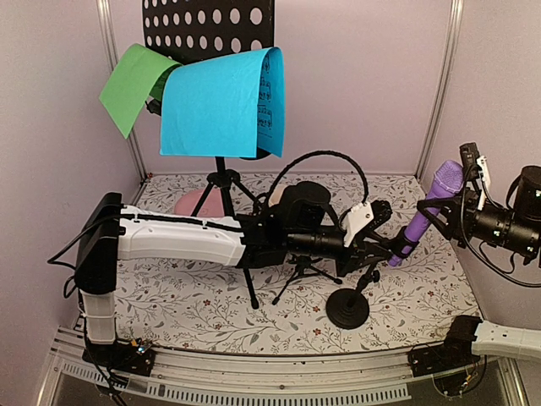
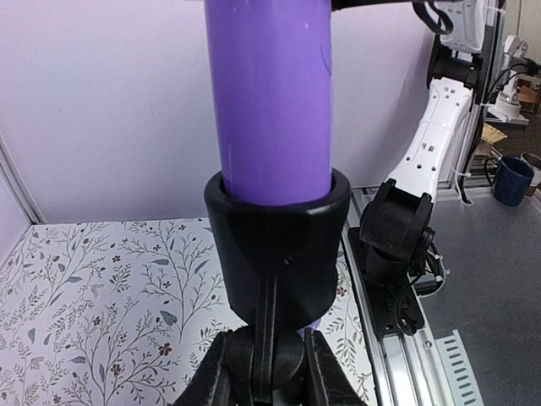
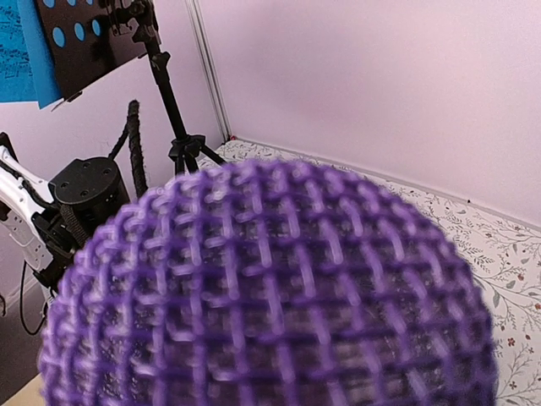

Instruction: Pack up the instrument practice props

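While the left pincer (image 2: 262,372) reaches across the flower-patterned counter (image 1: 169,304) from the left, its two fingers (image 2: 211,376) are pressed onto the black ball joint just under the clip (image 2: 279,245) of the round-based mic support (image 1: 348,311). This support's disc foot sits on the counter near the front edge, and its thin stem leans up and to the right towards the clip.

The purple microphone (image 1: 420,224) stands in that clip, with its lower end poking out below. It tilts so that its mesh head points up and to the right, towards the right-hand wall. The right pincer (image 1: 439,207) comes in from the right and, seen from above, is closed around the microphone's body just below the head. Its own wrist view shows no fingers, with the purple mesh filling the lower middle of the picture.

At the back, the black perforated music rack (image 1: 207,25) stands on its tripod. A blue sheet (image 1: 221,101) is draped over the rack's lower edge, and a green sheet (image 1: 131,85) hangs beside it to the left, their edges overlapping. A small tripod support (image 1: 304,269) stands on the counter below the left forearm, between the rack's tripod legs and the round-based support
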Available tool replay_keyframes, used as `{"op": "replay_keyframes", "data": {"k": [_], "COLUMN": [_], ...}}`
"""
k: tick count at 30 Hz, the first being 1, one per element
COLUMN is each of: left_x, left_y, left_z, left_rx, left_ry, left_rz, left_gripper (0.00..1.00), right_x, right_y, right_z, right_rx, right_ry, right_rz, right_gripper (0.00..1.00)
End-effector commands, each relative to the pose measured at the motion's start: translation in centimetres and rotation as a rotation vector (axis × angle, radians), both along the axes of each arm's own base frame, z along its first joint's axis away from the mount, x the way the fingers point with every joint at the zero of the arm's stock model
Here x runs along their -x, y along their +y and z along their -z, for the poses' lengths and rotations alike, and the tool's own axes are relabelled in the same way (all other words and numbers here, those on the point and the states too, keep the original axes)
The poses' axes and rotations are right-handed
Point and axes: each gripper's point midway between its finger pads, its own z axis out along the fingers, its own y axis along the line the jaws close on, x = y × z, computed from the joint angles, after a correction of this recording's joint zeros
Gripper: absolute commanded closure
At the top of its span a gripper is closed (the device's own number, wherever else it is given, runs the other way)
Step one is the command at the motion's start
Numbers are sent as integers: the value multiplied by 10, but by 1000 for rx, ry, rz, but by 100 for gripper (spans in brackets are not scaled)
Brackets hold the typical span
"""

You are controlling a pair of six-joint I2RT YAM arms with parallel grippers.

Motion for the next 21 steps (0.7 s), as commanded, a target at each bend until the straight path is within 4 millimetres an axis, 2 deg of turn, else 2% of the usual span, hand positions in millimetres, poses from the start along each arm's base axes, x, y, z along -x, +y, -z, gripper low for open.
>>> {"op": "replay_keyframes", "data": {"k": [1, 5, 7, 11, 15, 17, 21], "left_x": [-13, -10, -11, -12, -15, -16, -19], "left_y": [49, 55, 56, 57, 57, 57, 55], "left_z": [152, 175, 180, 179, 176, 169, 155], "left_rx": [-460, -533, -550, -534, -520, -497, -464], "left_ry": [82, 75, 85, 93, 114, 113, 101], "left_rz": [-74, -69, -78, -89, -104, -110, -119], "left_gripper": [100, 100, 100, 100, 100, 100, 100], "right_x": [13, 29, 35, 30, 17, 4, -24], "right_y": [-50, -32, -23, -12, -25, -33, -46], "right_z": [-127, -153, -159, -154, -149, -140, -109], "right_rx": [-263, -314, -323, -286, -227, -169, -59], "right_ry": [-293, -340, -352, -322, -334, -318, -249], "right_rz": [138, -2, -63, -87, 21, 107, 277], "right_gripper": [100, 100, 100, 100, 100, 100, 100]}}
